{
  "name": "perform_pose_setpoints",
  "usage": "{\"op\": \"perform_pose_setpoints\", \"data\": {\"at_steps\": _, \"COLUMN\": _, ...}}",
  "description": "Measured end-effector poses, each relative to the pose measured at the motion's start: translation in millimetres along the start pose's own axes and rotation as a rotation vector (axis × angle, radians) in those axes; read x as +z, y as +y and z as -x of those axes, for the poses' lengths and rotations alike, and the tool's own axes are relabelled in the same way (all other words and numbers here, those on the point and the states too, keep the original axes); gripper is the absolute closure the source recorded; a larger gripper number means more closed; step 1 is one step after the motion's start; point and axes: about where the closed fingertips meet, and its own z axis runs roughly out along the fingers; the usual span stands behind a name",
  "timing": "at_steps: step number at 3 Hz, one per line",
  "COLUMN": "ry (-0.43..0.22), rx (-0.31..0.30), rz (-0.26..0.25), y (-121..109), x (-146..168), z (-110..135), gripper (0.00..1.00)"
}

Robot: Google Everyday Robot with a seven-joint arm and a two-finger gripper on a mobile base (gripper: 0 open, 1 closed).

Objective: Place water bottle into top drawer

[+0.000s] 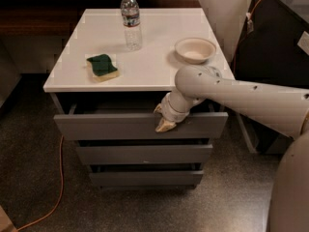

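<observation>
The water bottle (131, 19) stands upright at the back of the white cabinet top (149, 57), clear with a white cap and a pale label. The top drawer (111, 125) is the widest grey front and is pulled out a little, with a dark gap behind its upper edge. My gripper (161, 118) is at the middle of that upper edge. One finger (158, 109) is behind the drawer front and the other (165, 126) is in front of it, so it grips the front. The bottle is far from the gripper.
A green and yellow sponge (102, 66) lies on the left of the cabinet top. A white bowl (195, 50) sits at the right. Two narrower grey drawers (145, 154) are below. An orange cable (59, 178) runs over the floor at left. A dark cabinet (275, 42) stands at right.
</observation>
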Motion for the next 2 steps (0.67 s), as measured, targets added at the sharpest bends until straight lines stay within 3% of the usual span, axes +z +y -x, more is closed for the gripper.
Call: {"op": "perform_pose_setpoints", "data": {"at_steps": 2, "ry": -0.009, "rx": 0.0, "rz": 0.004, "y": 13.9, "x": -4.4, "z": 7.3, "gripper": 1.0}}
